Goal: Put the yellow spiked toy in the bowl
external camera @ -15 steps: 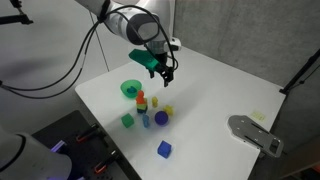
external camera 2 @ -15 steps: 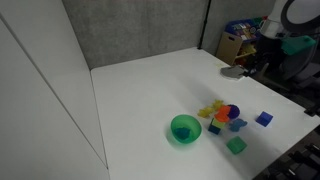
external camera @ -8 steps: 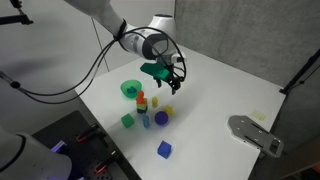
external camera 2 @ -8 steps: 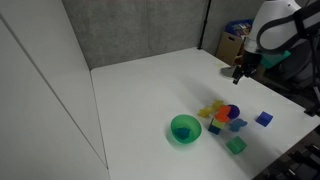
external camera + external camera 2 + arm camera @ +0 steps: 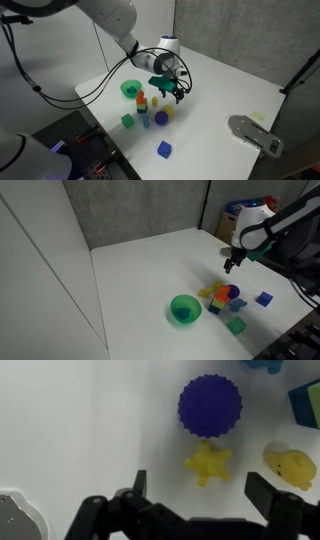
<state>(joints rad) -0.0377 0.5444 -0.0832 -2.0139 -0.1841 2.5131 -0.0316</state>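
Approach stage: nothing gripped, transfer not begun.
In the wrist view the fingers stand spread and empty at the lower edge. The gripper hangs over the yellow spiked toy, which lies on the table at centre frame below the purple-blue ball. Still to do: descend, close, lift, carry to the bowl.

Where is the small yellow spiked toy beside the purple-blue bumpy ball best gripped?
Probably across its central body, coming straight down: the yellow spiked toy lies flat, arms splayed, apart from the purple-blue ball, so the open gripper can straddle it.
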